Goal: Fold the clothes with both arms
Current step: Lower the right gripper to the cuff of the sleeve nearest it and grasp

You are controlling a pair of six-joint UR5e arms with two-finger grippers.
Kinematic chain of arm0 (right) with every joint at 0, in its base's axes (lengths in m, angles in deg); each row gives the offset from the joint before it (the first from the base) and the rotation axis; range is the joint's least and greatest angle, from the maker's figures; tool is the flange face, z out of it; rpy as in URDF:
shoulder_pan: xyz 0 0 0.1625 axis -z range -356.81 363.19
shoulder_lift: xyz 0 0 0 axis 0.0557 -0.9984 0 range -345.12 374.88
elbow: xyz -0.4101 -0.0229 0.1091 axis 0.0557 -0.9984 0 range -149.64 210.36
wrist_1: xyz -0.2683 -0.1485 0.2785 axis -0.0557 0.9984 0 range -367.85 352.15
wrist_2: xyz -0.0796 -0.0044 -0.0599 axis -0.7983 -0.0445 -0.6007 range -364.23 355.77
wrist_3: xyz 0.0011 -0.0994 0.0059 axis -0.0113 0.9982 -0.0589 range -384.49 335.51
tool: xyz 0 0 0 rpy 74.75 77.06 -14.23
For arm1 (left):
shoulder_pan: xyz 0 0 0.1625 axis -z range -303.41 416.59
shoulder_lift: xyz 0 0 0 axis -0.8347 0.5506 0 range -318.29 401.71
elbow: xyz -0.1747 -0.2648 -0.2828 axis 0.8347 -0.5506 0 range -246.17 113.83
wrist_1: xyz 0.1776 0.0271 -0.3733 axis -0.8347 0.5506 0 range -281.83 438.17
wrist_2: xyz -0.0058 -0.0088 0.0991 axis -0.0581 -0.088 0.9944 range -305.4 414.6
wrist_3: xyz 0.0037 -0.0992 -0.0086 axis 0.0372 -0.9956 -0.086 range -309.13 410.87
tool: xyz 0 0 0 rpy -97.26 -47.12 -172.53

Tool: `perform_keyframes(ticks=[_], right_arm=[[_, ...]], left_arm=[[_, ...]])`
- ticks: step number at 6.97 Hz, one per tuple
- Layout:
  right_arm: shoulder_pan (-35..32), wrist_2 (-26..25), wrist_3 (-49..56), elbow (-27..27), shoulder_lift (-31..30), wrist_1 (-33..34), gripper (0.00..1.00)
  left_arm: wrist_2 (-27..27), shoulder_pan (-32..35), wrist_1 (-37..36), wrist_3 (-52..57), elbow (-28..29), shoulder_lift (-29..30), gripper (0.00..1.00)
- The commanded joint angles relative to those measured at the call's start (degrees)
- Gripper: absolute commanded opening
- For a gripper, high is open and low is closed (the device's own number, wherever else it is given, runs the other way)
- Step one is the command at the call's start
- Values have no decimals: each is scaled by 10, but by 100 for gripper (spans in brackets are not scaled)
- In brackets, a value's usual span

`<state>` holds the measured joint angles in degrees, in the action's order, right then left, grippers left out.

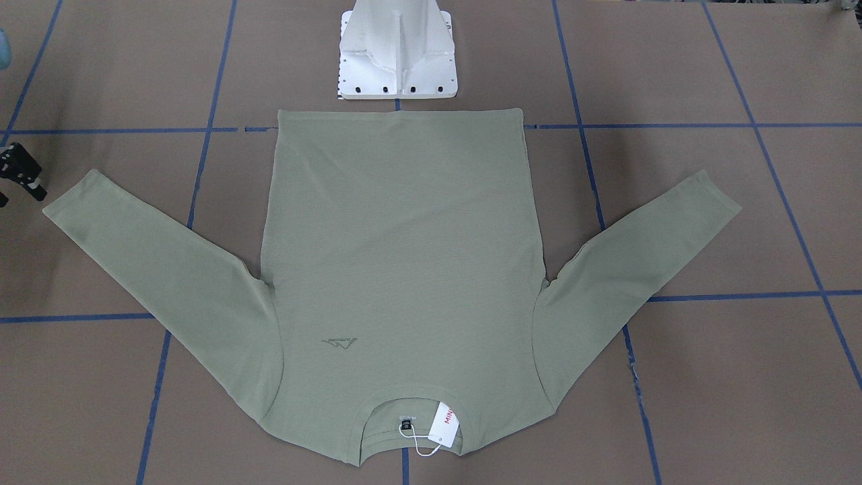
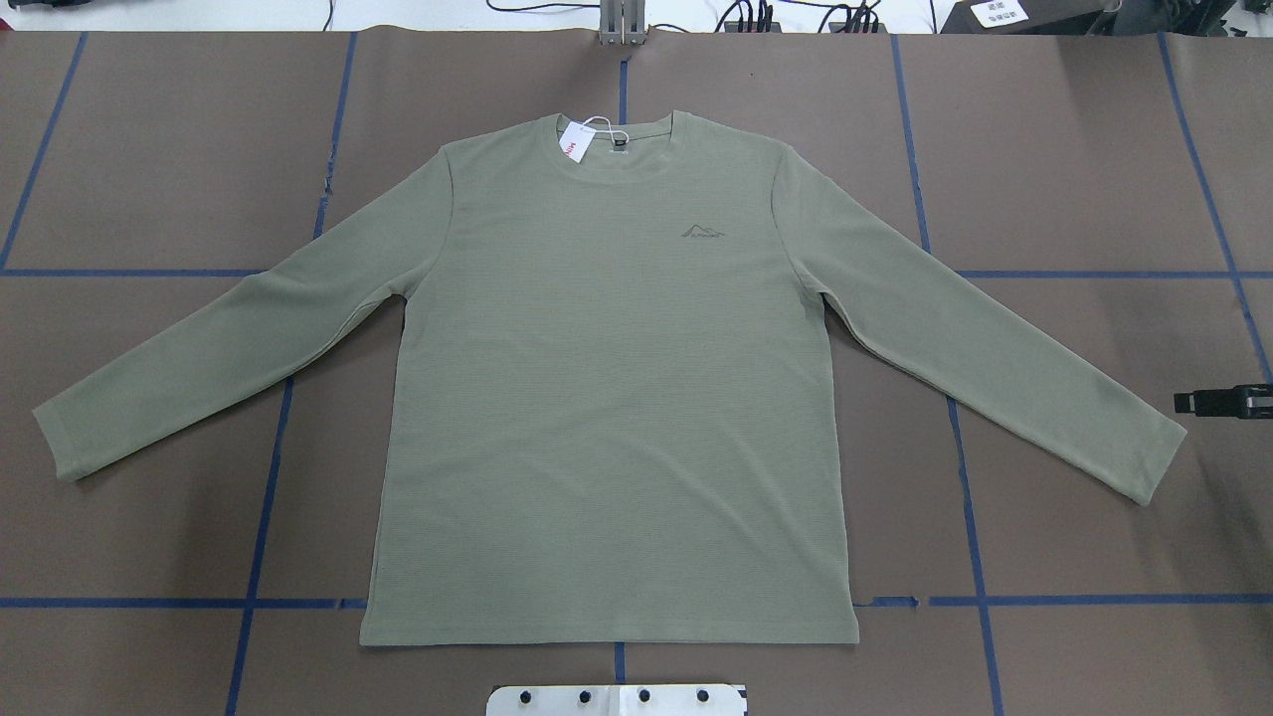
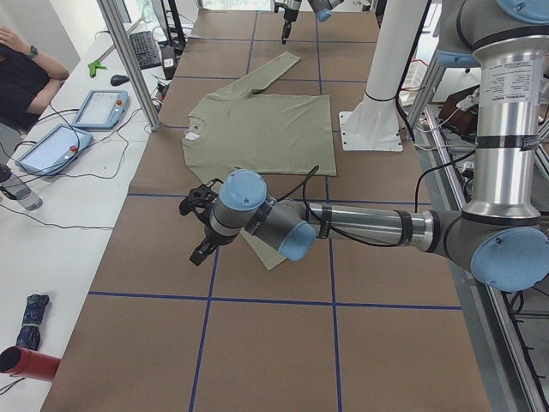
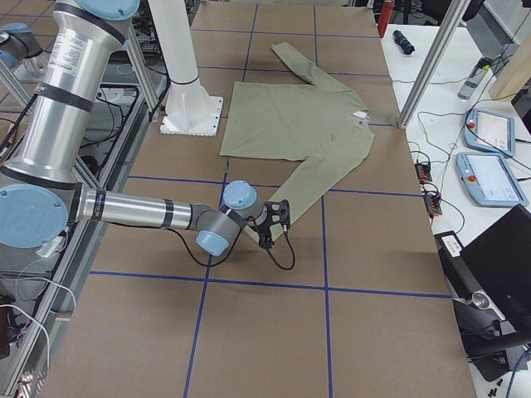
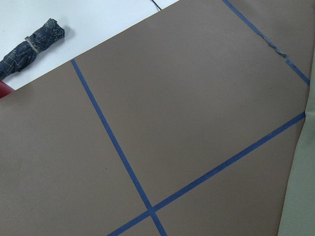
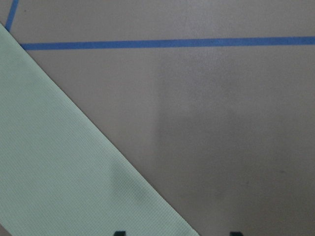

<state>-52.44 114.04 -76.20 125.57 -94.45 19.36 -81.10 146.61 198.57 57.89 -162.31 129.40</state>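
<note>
0 folds are made: the shirt (image 2: 607, 398) lies flat and smooth, front up, mid-table (image 2: 149, 547), with 2 sleeves spread, the hem toward the robot and a tag at the collar. All folding remains. The right gripper (image 2: 1193, 402) is just beside its cuff, fingers apart and empty. The left gripper (image 3: 196, 232) is raised off to the side, away from the other cuff, and empty; I cannot tell whether it is open or closed.

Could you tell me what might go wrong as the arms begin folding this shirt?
1. The right pincer is open at the very edge of the sleeve cuff. A shallow pinch there may slip off or lift only one layer.
2. The hang tag lies loose at the collar. It could be creased or trapped inside a fold.
</note>
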Motion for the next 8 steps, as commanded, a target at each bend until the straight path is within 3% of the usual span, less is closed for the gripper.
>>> perform_keyframes(ticks=[1, 8], right_arm=[[45, -33, -6, -12, 3, -3, 72], [64, -53, -2, -37, 10, -3, 61]], left_arm=[[0, 0, 0, 0, 0, -1, 100], [-1, 1, 0, 2, 0, -4, 100]])
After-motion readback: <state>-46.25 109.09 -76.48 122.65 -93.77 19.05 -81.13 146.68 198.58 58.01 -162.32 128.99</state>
